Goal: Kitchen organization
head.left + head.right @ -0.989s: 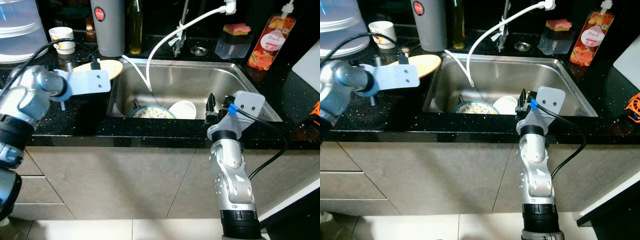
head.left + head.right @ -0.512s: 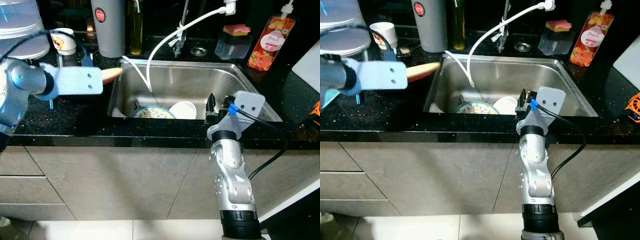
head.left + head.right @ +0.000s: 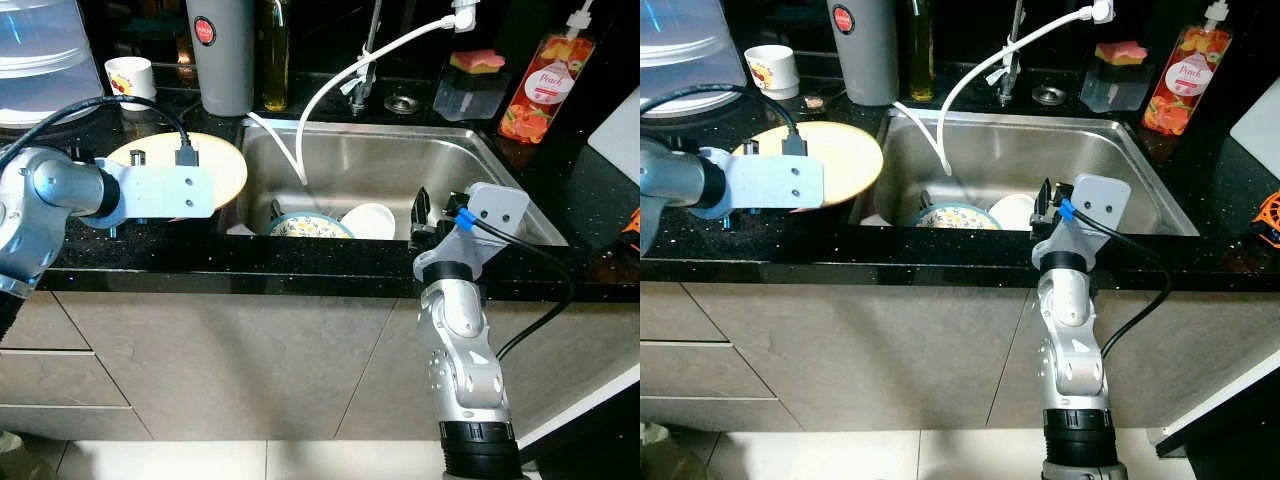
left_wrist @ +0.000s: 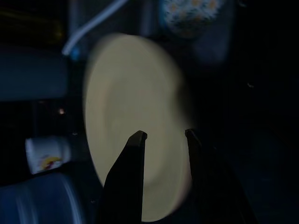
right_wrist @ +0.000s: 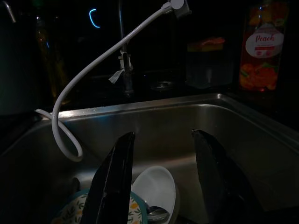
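Observation:
A round pale yellow plate [image 3: 215, 160] is flat a little above the black counter, its right rim over the left edge of the steel sink [image 3: 400, 160]. My left gripper [image 4: 164, 134] has its fingers across the plate's [image 4: 135, 102] near rim and is open. A flower-patterned plate [image 3: 310, 225] and a white bowl [image 3: 367, 218] lie in the sink's front. My right gripper [image 5: 162, 134] hangs open at the sink's front right wall, above the white bowl [image 5: 156, 189], with nothing between its fingers.
Along the back stand a white cup [image 3: 130, 75], a grey canister [image 3: 222, 50], an oil bottle [image 3: 275, 50], a sponge holder [image 3: 470, 85] and a peach soap bottle [image 3: 535, 90]. A white hose [image 3: 335, 85] arcs into the sink. A clear tub [image 3: 40, 60] is at the far left.
My left arm has swung the yellow plate from tilted, edge-on, to flat and brought it nearer the counter's front. The right arm has not moved.

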Robot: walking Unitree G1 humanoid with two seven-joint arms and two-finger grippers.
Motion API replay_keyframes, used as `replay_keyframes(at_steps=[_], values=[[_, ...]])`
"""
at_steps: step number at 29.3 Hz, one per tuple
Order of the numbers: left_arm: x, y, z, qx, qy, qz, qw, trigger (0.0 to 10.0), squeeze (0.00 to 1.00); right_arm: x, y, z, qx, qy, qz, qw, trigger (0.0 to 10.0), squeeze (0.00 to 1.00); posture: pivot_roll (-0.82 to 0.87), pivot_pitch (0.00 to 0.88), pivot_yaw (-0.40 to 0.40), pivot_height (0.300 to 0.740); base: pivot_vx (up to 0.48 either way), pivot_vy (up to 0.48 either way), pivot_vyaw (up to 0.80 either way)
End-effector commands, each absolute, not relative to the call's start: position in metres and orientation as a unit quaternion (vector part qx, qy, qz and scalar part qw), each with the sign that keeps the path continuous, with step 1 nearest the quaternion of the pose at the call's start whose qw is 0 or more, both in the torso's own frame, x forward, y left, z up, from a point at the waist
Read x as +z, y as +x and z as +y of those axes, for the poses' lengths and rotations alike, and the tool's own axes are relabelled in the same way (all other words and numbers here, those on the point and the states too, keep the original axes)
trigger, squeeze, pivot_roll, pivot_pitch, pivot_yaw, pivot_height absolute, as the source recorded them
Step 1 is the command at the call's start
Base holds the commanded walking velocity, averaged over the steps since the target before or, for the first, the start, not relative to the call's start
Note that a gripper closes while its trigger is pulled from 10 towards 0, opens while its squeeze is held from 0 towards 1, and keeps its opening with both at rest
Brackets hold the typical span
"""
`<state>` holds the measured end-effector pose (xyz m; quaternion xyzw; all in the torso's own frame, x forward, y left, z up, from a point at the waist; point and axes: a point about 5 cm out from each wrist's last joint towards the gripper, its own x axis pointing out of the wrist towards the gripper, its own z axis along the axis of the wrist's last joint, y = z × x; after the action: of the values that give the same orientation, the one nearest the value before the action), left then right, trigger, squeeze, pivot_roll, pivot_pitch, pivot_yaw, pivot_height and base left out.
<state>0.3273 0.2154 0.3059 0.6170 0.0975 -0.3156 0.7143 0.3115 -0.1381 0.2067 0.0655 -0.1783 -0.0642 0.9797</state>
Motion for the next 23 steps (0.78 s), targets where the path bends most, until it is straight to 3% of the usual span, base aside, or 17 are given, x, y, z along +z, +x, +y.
replay_keyframes(at_steps=[1, 13, 23], values=[[0.309, 0.328, 0.211, -0.316, 0.612, 0.089, 0.72, 10.0, 0.0, 0.205, 0.312, -0.137, -0.061, 0.067, -0.173, 0.981, 10.0, 0.0, 0.27, 0.034, -0.032, 0.74, 0.0, 0.0, 0.0], [0.28, 0.358, 0.215, -0.294, 0.569, 0.172, 0.749, 10.0, 0.0, 0.205, 0.313, -0.137, -0.062, 0.066, -0.173, 0.981, 10.0, 0.0, 0.26, 0.035, -0.03, 0.74, 0.0, 0.0, 0.0], [0.276, 0.364, 0.198, -0.323, 0.574, 0.163, 0.735, 10.0, 0.0, 0.206, 0.312, -0.139, -0.064, 0.065, -0.174, 0.98, 10.0, 0.0, 0.25, 0.039, -0.03, 0.74, 0.0, 0.0, 0.0]])
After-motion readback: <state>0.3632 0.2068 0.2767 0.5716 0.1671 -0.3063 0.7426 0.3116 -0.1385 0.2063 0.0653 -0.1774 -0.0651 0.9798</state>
